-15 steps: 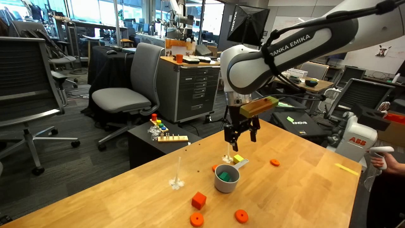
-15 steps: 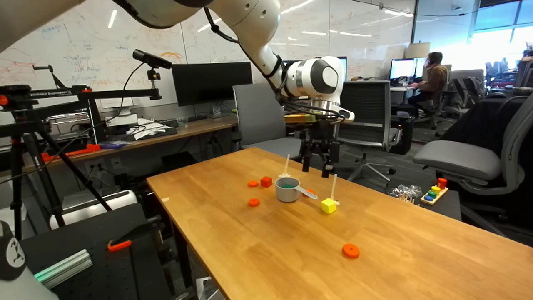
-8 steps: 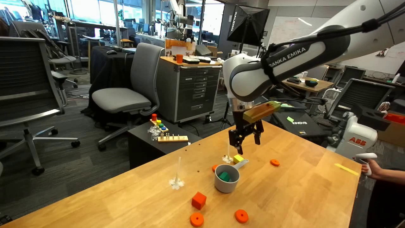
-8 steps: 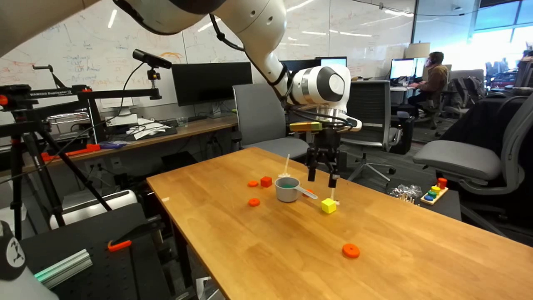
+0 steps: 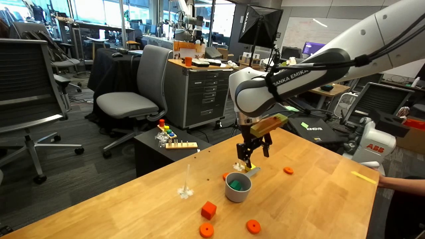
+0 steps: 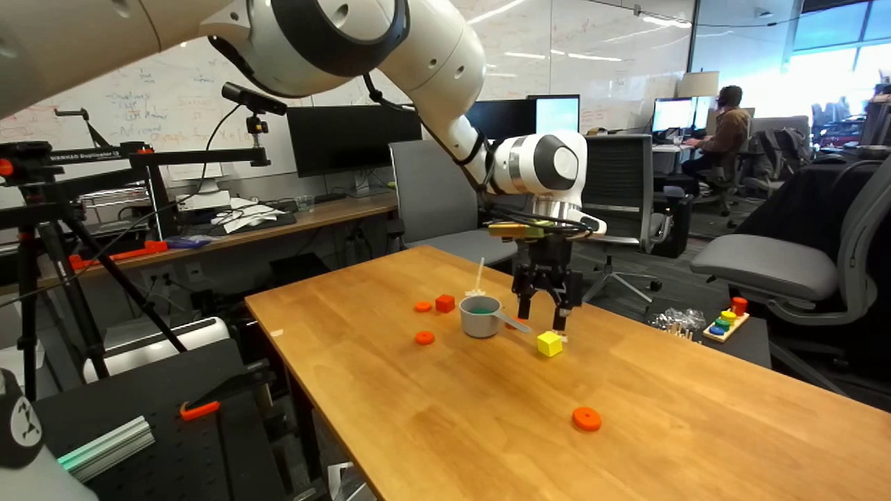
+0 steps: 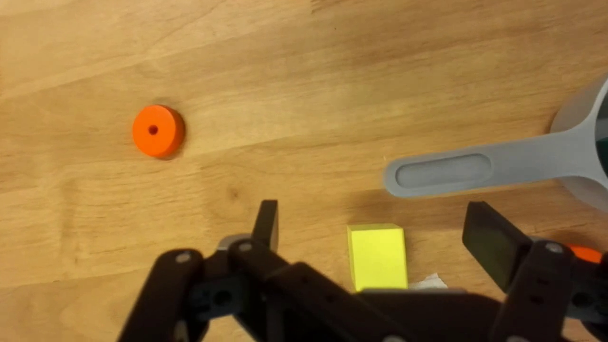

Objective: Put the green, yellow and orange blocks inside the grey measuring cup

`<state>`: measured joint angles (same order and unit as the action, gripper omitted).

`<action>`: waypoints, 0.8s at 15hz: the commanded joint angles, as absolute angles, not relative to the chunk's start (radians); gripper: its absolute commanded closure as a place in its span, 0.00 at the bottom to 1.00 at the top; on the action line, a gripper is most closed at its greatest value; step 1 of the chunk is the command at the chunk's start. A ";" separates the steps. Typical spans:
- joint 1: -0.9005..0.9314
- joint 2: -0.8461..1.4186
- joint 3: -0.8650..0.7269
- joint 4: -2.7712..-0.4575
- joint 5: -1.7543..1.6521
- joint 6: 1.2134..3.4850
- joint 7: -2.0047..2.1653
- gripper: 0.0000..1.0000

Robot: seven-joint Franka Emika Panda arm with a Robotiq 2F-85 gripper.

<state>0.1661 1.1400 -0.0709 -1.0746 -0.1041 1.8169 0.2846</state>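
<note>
The grey measuring cup [image 5: 236, 195] looks smooth matt plastic, the tabletop [image 5: 302, 202] grained wood.

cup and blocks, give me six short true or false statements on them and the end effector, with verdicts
1. The orange block and yellow block are on the table. True.
2. The green block is inside the cup. True.
3. The cup lies on its side. False: it stands upright.
4. The end effector is open. True.
5. All three blocks are in the cup. False: only the green block is.
6. The end effector grips the yellow block. False: it grips nothing.
</note>
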 commanded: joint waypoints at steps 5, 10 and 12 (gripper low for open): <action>0.153 1.336 -0.075 -0.756 -0.119 1.679 0.233 0.00; 0.151 1.412 -0.069 -0.657 -0.114 1.647 0.217 0.00; 0.152 1.436 -0.069 -0.629 -0.114 1.642 0.212 0.00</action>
